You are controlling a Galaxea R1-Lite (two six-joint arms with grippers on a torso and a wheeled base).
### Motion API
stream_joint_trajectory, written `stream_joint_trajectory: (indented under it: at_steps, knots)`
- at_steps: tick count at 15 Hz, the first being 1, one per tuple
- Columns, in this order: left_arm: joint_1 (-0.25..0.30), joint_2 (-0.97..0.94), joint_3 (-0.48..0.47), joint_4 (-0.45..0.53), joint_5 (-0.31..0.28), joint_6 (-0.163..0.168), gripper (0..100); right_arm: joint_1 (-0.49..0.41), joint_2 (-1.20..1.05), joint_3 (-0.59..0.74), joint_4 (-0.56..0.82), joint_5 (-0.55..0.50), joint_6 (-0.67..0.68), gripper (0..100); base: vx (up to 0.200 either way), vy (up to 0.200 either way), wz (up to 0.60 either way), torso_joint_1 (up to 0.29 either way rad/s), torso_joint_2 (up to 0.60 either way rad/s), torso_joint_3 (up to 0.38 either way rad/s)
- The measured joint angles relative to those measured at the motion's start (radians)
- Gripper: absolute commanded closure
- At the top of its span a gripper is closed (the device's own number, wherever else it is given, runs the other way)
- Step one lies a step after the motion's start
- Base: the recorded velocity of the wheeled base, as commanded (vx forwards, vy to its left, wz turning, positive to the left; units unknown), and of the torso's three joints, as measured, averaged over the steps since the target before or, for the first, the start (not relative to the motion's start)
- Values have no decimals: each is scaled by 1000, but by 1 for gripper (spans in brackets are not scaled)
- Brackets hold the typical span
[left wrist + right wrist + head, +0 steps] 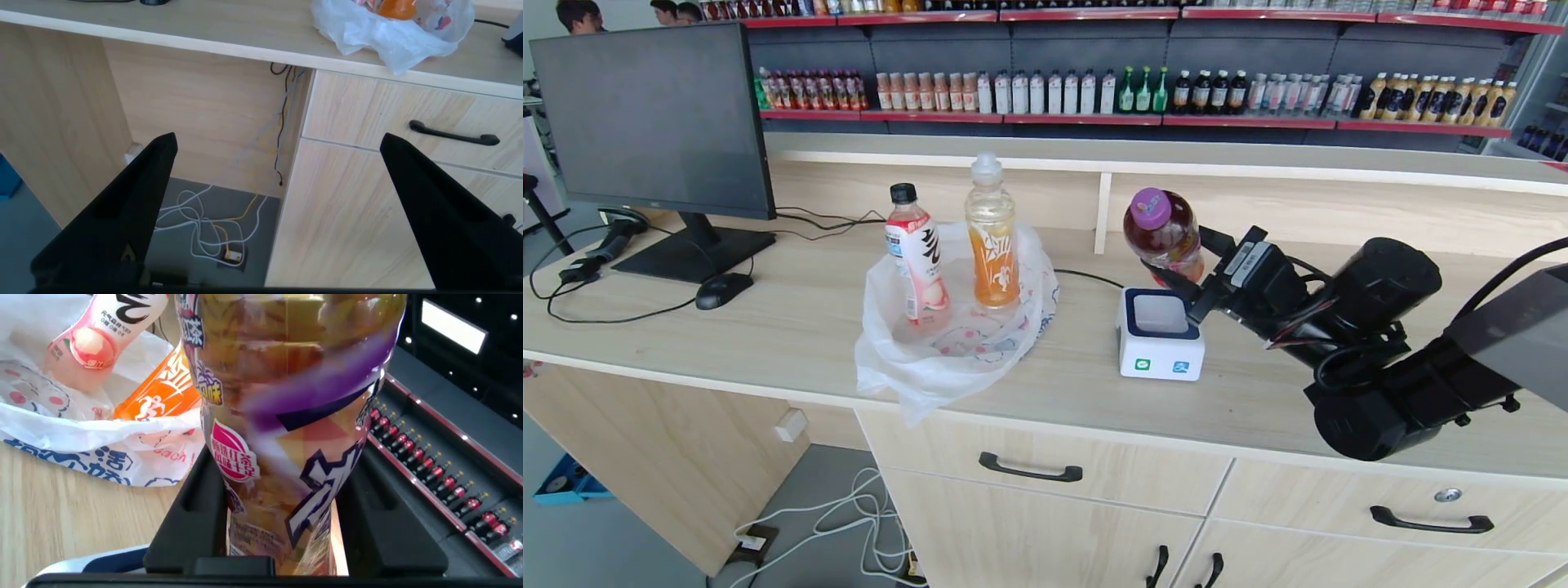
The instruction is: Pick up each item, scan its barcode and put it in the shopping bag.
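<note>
Right gripper [1174, 272] is clamped on the purple-capped bottle [1164, 233], which it holds tilted, with the scanner [1160, 336] just beneath its fingers. Off to this gripper's left, the shopping bag [931, 363] sits on the counter [768, 327], a peach bottle [919, 261] and an orange bottle [992, 245] standing in it. Left gripper [278, 220] is spread wide, facing the cabinet front [359, 204]

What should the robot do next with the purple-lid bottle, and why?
Probably lower the purple-lid bottle a little toward the scanner, label facing its window. The right gripper has its fingers shut on it. It hangs just behind and above the scanner, and the pink bottle and orange bottle already stand in the shopping bag, so scanning seems due.
</note>
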Motion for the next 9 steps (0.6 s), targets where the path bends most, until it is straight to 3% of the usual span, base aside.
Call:
stream_joint_trajectory:
  at_steps: [9]
  knots:
    - [0, 0, 0, 0, 0, -1, 0, -29, 9, 37, -1, 17, -17, 100, 0, 0, 0, 0, 0, 0]
